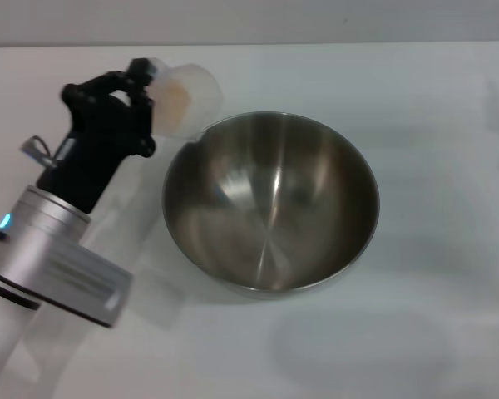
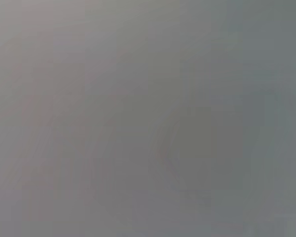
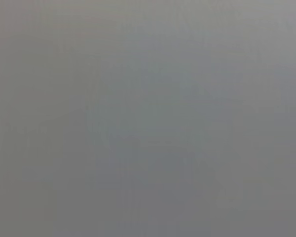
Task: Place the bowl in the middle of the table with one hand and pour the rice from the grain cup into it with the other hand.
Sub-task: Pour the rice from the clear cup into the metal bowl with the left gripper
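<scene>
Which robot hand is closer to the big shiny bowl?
The left. The left gripper holds the grain cup, tipped, at the bowl's far-left rim. The right gripper is not in any view, so it is farther off.

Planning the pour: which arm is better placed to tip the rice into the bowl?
Left. Its claw holds the grain cup, rice inside, tilted at the bowl rim. The right arm is not in view.
</scene>
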Controlling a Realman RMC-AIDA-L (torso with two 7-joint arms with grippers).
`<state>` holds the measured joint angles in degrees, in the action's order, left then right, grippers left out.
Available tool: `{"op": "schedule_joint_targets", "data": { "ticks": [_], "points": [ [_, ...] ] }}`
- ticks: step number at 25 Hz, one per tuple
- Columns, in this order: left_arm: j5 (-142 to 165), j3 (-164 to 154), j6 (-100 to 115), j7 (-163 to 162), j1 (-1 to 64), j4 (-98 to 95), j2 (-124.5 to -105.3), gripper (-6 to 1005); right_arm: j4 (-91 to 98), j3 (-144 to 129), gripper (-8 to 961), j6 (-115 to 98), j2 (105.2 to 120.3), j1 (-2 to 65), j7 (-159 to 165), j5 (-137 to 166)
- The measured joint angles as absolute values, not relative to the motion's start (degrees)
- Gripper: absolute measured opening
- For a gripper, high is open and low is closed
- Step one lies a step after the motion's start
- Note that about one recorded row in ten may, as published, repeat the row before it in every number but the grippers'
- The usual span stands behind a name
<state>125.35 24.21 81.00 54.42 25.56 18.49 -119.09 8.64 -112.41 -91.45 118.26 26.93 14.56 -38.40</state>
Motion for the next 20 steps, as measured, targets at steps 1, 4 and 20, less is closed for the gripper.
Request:
{"op": "schedule_joint_targets", "data": {
  "ticks": [1,4,20],
  "points": [
    [125.4,24.2,81.0,54.4,25.6,18.5,-119.09,20,8.6,-112.4,518,-91.4,118.26,26.9,14.6,-38.4],
    [128.6,24.2,81.1,63.1,25.8,18.5,-119.09,21,8.6,-112.4,519,-91.4,118.19,27.0,14.5,-38.4],
    [140.6,24.2,82.4,102.4,25.7,20.3,-119.15,21,8.3,-111.4,521,-91.3,117.77,27.4,14.5,-38.4]
  ]
}}
